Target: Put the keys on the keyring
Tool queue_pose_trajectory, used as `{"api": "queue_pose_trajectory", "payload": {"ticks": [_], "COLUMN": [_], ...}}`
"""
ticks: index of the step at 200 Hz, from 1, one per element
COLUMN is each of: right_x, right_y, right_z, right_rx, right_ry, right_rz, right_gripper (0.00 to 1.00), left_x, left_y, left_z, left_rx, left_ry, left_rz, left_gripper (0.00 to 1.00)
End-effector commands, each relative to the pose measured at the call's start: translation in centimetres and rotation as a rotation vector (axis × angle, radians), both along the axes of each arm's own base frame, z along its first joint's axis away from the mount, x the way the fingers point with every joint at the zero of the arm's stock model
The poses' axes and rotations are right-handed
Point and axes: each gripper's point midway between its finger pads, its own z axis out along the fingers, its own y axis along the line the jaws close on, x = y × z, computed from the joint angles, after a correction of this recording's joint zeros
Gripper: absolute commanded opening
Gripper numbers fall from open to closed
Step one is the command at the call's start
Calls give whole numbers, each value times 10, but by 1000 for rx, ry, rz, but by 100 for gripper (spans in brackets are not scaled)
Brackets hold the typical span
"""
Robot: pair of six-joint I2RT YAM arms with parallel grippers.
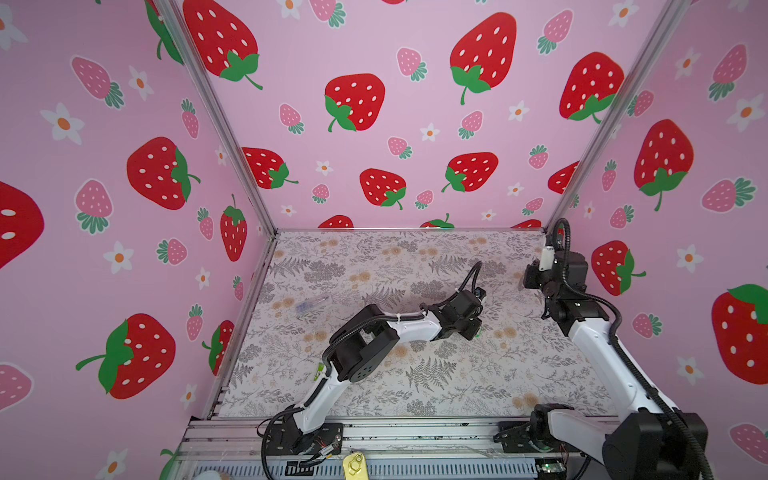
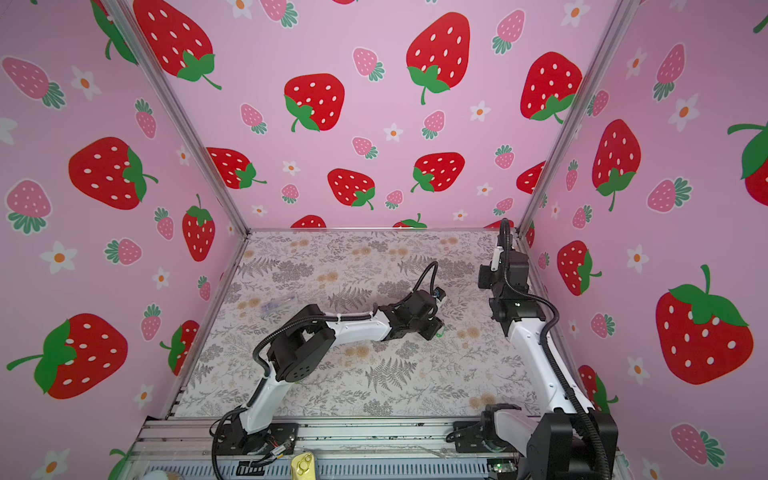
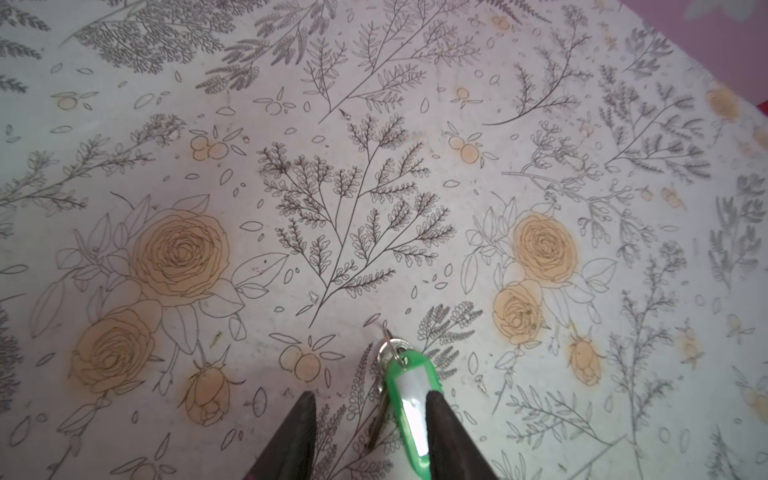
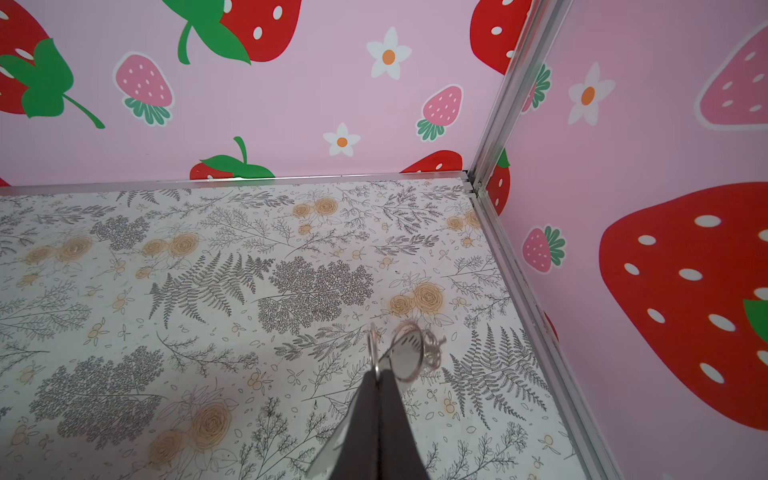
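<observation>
Green key tag (image 3: 405, 399) on the floral table (image 3: 415, 208), left gripper (image 3: 371, 395) part-open astride it, one finger touching it, right gripper (image 4: 379, 374) pinched tight on keyring's silver rings (image 4: 409, 351) near the back corner

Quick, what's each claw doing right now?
Left claw: open, straddling the green key tag, not clamped.
Right claw: shut on the silver rings.

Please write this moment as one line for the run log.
left gripper: open around green key tag on table | right gripper: shut on silver rings | threading: not yet done
</observation>
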Motion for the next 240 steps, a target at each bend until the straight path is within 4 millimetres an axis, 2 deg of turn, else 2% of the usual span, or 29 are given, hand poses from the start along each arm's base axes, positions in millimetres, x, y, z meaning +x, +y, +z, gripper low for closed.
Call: {"api": "queue_pose_trajectory", "payload": {"ticks": [1,130,195,240], "right_x": [-4,-10,-10,-10], "right_y": [-3,4,5,5], "right_z": [9,-4,-5,-6], "right_rx": [-6,6,-8,-17], "right_ry": [-39,-22,-17,-17], "right_rz": [-6,18,16,17], "right_gripper": [0,0,0,0], "left_x": [6,7,6,5], "left_y": [-9,-26,-23,-24], "left_z": [9,1,-10,-10], "left_rx": [-27,-56,-31,-32], "left_ry": [0,35,59,62], "left_rz": [48,69,91,88], "left_gripper": [44,34,28,16]}}
